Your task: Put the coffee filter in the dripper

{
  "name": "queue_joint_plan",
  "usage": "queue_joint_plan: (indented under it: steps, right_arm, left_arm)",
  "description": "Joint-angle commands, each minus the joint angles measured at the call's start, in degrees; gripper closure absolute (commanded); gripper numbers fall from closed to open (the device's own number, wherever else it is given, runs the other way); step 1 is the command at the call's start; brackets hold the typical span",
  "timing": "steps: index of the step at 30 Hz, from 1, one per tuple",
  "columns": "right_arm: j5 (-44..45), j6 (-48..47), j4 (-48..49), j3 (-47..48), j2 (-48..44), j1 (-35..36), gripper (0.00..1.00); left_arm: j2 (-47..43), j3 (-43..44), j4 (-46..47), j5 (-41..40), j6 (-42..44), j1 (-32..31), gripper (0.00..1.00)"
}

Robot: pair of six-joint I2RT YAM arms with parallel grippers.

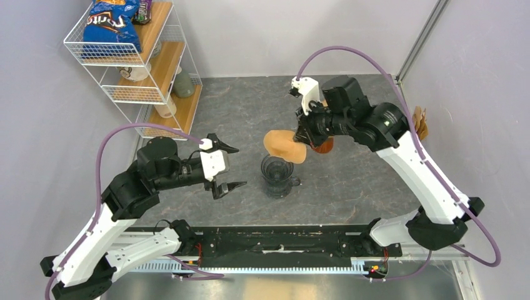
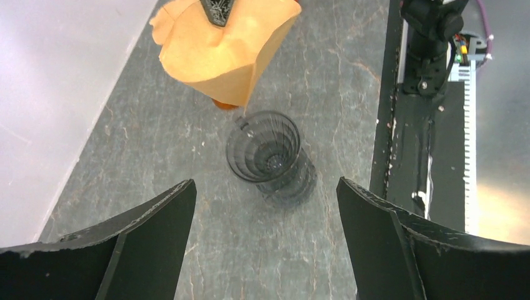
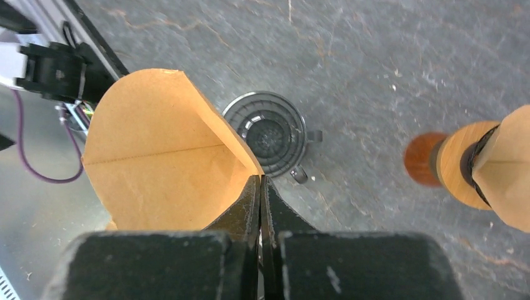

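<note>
Found coffee filter [image 1: 284, 147] off the bench [image 1: 369, 181], hanging in the air from right gripper [image 3: 259, 182]. Logged that gripper as pressed together, pinching the filter's rim with paper caught between the two black fingers. Saw the paper opened into a loose cone, spreading from the pinch point toward the left arm's side, crease line plain along its middle.

Placed filter above and just behind the dripper [image 1: 276, 175], not inside it. From the left wrist view, noted the filter's lowest corner very near the dripper's far rim; cannot tell whether touching. From the right wrist view, saw the dripper just beyond the fingertips and slightly to their right, the filter lying mostly to their left.

Recorded dripper as dark, translucent, upright on the bench between the two arms, ribbed interior open to view, handle turned toward the right arm's side.

Noted left gripper [image 1: 241, 167] spread wide, holding nothing, aimed at the dripper from the left and apart from it. In its wrist view, saw the dripper framed between the two fingers, well beyond their tips.

Marked wooden filter stand [image 3: 475, 165] with round brown base, on the bench just beside the right gripper, more brown paper stacked on it. Spotted wire shelf [image 1: 134, 69] at the far left corner, blue snack bag [image 1: 111, 25] on top.
</note>
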Motion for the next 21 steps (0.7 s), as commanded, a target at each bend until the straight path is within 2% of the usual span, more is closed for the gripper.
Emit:
queue_joint_plan:
  steps: [1,8,21]
  right_arm:
    - [5.3,1.0,-2.1,0.1,2.3,-0.2,1.0]
    - [1.5,2.8,2.8,-7.3,3.6,-0.2,1.0]
    - [0.4,-3.7,8.1,-14.2,8.6,0.3,1.0]
  left_arm:
    - [-1.5,-0.8,-3.4,-2.2,2.9,0.3,0.1]
    - [-2.1,-2.4,-1.6,-0.9,-2.4,1.9,0.1]
    - [-3.5,-8.4,4.3,-1.1,-9.0,4.2,0.1]
